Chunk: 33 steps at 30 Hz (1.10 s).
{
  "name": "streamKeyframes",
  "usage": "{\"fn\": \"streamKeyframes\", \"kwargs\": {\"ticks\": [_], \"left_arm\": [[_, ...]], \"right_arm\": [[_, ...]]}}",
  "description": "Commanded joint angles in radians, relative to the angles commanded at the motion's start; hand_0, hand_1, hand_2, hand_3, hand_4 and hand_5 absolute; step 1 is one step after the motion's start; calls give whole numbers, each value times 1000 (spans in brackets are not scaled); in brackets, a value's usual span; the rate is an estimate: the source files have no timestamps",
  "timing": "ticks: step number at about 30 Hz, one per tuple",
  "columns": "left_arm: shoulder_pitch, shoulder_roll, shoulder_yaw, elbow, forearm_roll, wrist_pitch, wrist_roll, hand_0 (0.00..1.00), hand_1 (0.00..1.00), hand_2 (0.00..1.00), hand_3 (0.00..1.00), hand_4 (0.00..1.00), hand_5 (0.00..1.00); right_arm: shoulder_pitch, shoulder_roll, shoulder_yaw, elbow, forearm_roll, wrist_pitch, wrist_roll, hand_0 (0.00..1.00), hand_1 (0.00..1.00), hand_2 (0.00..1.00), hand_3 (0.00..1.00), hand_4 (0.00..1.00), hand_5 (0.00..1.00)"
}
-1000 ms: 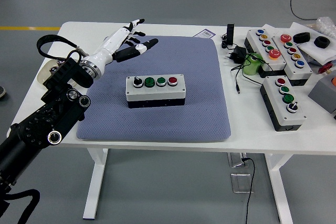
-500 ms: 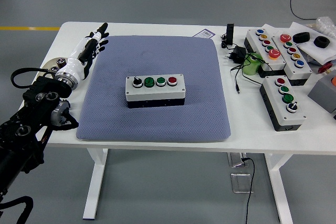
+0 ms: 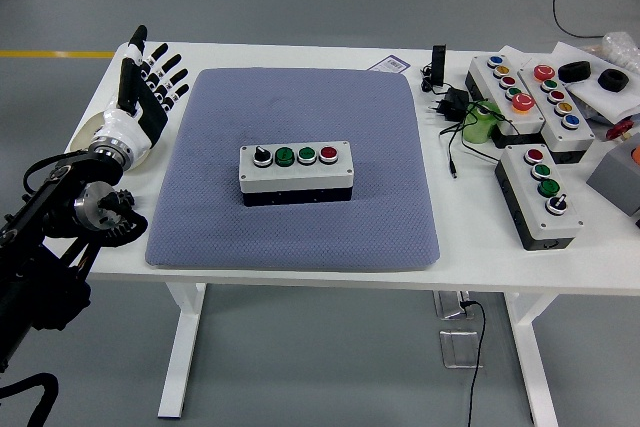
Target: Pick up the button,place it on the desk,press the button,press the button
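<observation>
A white button box (image 3: 296, 173) with a black selector knob, two green buttons and a red button lies in the middle of the blue-grey mat (image 3: 380, 217). My left hand (image 3: 148, 82) is at the table's left edge, left of the mat and well away from the box. Its fingers are spread and point up, and it holds nothing. My right arm is out of view.
Three more button boxes (image 3: 541, 192) stand at the right of the table, with a black plug and cable (image 3: 450, 107), a green object (image 3: 481, 125) and a white tray (image 3: 606, 87) of black parts. A round disc (image 3: 84, 140) lies under my left wrist.
My left hand has drawn back from over the mat's far left corner to the table's left edge. It has turned so the fingers point up. The box has not moved.
</observation>
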Motion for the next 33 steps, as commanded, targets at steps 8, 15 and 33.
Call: {"fn": "streamKeyframes", "kwargs": {"ticks": [8,15,33], "left_arm": [[7,-4,1,1,12,-4,11,932,937,986,967,781,998],[6,-3,-10,1,15,-3,15,932,936,987,968,777,998],[30,-25,-141,-24,113,18,36,939,941,989,972,768,998]], "right_arm": [[2,0,-9,-2,1,0,-1,634,538,569,635,233,238],[4,-1,-14,-2,3,0,-1,634,538,569,635,233,238],[2,0,-15,-3,7,-1,-1,634,538,567,635,233,239]]}}
